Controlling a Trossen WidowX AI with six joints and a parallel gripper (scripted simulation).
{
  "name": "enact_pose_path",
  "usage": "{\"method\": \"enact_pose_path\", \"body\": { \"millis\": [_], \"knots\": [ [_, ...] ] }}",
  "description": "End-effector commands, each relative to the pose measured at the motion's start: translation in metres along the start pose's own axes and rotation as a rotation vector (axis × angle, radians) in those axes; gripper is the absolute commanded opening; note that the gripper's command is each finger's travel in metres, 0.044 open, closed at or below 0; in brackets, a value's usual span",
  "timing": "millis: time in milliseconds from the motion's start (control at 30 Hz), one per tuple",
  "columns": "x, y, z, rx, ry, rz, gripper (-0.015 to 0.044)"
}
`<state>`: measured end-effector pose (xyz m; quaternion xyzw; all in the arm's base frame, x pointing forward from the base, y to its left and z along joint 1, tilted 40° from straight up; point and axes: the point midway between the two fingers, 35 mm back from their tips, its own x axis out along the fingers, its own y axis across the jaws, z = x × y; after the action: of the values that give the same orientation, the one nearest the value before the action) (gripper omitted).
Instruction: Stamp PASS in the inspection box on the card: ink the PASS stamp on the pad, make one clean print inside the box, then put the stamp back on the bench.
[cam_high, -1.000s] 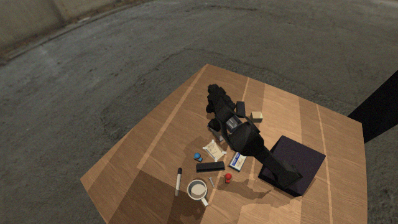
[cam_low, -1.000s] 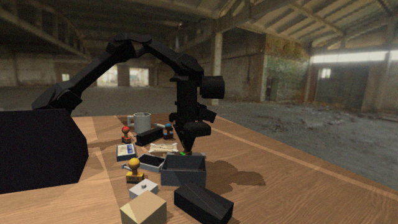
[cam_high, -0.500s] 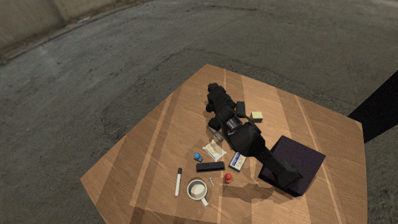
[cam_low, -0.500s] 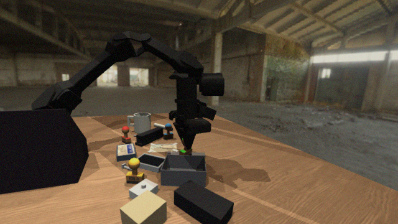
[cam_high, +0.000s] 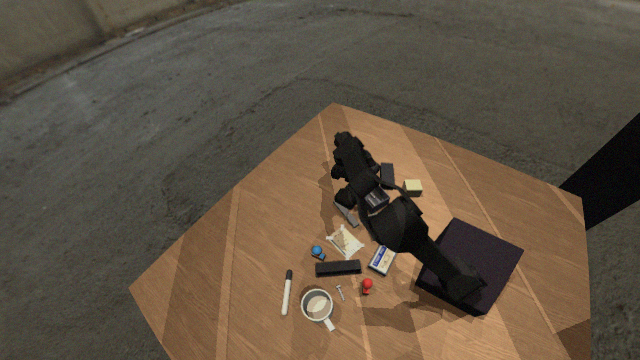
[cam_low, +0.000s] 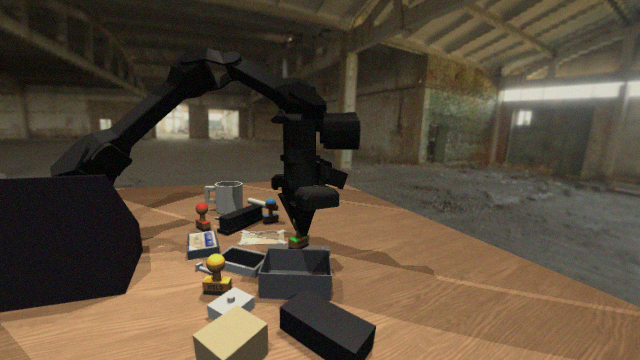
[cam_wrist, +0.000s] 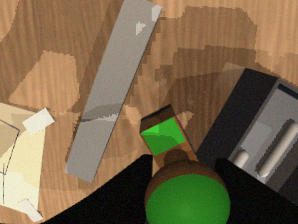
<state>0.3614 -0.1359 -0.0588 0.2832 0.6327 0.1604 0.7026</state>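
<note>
My gripper (cam_low: 301, 231) (cam_wrist: 183, 165) is shut on the green-topped stamp (cam_low: 298, 242) (cam_wrist: 187, 202), by its round knob. The stamp's base shows a green patch, its print face is hidden underneath, and its exact height cannot be told. In the wrist view it is between a flat grey bar (cam_high: 346, 214) (cam_wrist: 112, 90) and the grey bin (cam_low: 295, 284) (cam_wrist: 235, 120). The cream card (cam_high: 345, 242) (cam_low: 262, 237) (cam_wrist: 30, 175) lies taped down beyond the bar. An open tray with a dark inside (cam_low: 243, 260), apparently the ink pad, is beside the bin.
A red stamp (cam_high: 367, 284) (cam_low: 202, 216), blue stamp (cam_high: 317, 250) (cam_low: 270, 210), yellow stamp (cam_low: 216, 275), mug (cam_high: 317, 305) (cam_low: 228, 197), marker (cam_high: 286, 295), black bar (cam_high: 338, 268) (cam_low: 241, 219) and labelled box (cam_high: 382, 260) (cam_low: 203, 243) stand around the card. A black block (cam_low: 327, 325) and cream block (cam_high: 413, 187) (cam_low: 230, 332) lie past the bin.
</note>
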Motion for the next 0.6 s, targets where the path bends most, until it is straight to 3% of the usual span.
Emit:
{"method": "enact_pose_path", "body": {
  "millis": [0, 567],
  "knots": [
    [-0.0031, -0.0008, -0.0001, -0.005, -0.001, -0.007, 0.0],
    [-0.0116, -0.0007, -0.0002, -0.005, -0.006, -0.016, 0.0]
  ]
}}
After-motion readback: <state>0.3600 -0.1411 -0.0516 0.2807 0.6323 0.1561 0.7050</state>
